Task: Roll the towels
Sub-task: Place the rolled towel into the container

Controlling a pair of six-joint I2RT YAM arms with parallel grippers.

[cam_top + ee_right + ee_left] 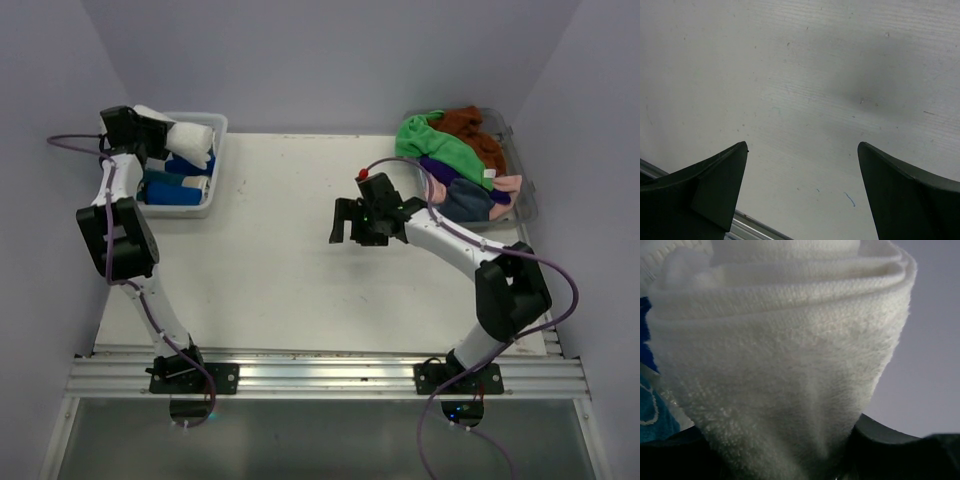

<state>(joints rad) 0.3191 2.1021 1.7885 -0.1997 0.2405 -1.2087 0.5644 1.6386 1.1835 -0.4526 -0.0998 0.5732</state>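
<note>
Desk: flat matte white top w/ faint scuffs & small specks. A ribbed metal rail runs along its near edge. Plain pale lilac-grey walls close it in on 3 sides.

At the desk's far-left corner sits a white basket, rectangular plastic, w/ blue rolls inside. The left tool is over that corner, pinching the white towel. It's a fat roll of thick looped terry, layers stacked at its end. Can't tell if it touches the basket rim.

At the desk's far-right corner is a clear tub w/ a loose crumpled heap:
- green towel on top
- rust-brown towel behind
- purple towel under the green
- pink towel at the right side
- slate grey towel nearest

The right tool hangs over mid-desk, right of centre. Its black fingers are spread wide, w/ nothing btwn them, only bare desk below.
</note>
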